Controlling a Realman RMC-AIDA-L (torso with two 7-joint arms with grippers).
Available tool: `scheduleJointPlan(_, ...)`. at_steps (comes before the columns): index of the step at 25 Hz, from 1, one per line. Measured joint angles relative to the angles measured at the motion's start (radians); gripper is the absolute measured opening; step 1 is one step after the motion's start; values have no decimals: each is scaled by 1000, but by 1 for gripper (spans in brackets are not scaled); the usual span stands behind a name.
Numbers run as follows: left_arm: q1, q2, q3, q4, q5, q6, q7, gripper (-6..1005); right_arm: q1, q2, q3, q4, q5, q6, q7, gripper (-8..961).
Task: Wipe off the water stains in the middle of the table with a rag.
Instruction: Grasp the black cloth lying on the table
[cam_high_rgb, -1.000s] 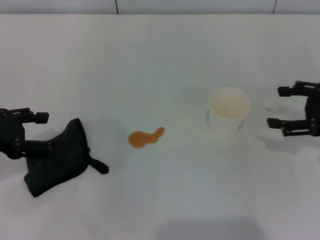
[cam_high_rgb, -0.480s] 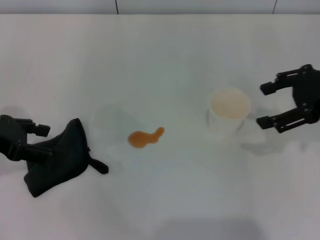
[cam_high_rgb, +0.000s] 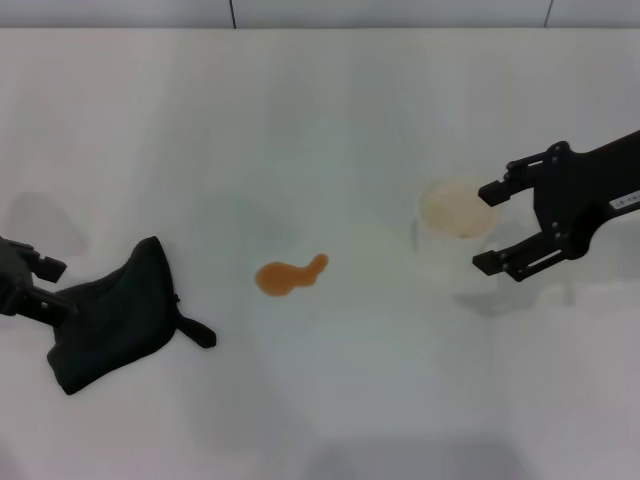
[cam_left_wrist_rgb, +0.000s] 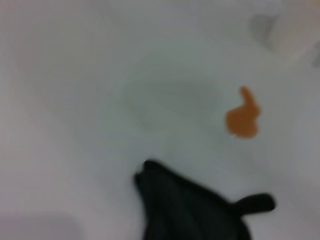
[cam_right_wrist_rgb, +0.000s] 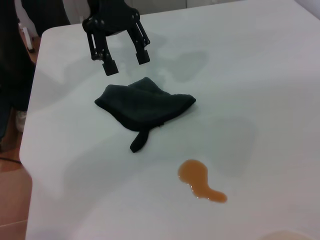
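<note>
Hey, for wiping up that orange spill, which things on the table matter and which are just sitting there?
For the job:
- rag, beside the open left gripper
- water stains
- table

Just there:
- paper cup, which the open right gripper hangs next to

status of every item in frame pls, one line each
water stains: unwiped, still wet on the table.
rag: crumpled, lying free, clear of the spill.
paper cup: upright, not gripped.
left pincer: open, raised above the rag.
right pincer: open, raised beside the cup.
</note>
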Motion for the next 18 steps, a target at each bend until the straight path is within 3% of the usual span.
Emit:
scheduleJointPlan(8,-36,-35,0,-65,135,-54,-37,891,2,2,-54,3,7,48,-3,837)
scheduleJointPlan(12,-39,-38,-6,-75,137,-68,-46,885,4,2,-54,3,9,48,3,837)
scheduleJointPlan(18,-36,-39,-7,-76,135,-76,-53,769,1,2,-43,2,25,56,4,836)
